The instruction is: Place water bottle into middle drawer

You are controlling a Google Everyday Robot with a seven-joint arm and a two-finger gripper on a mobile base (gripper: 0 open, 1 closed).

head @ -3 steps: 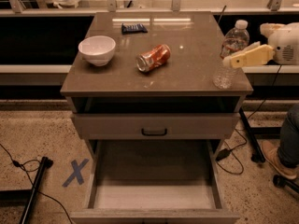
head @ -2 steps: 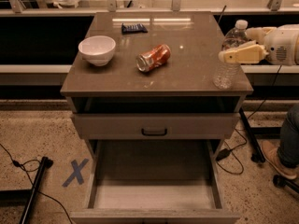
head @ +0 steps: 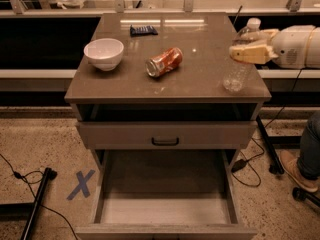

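At the worktop's [head: 200, 71] right edge the gripper [head: 241, 53] is clamped on the water bottle [head: 233, 77], standing nearly upright. The open middle drawer [head: 165, 211] lies below the front edge.

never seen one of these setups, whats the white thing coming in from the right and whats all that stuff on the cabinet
The white thing is a robot arm reaching in from the right; it ends in a cream two-finger gripper. There is one camera, looking down at the cabinet from the front. The gripper is at the upper part of a clear water bottle, which stands at the right edge of the cabinet top; whether it is gripped cannot be told. On top too: a white bowl, a crushed orange soda can on its side and a dark blue packet at the back. Below, the middle drawer is pulled out, where the bottle is to go.
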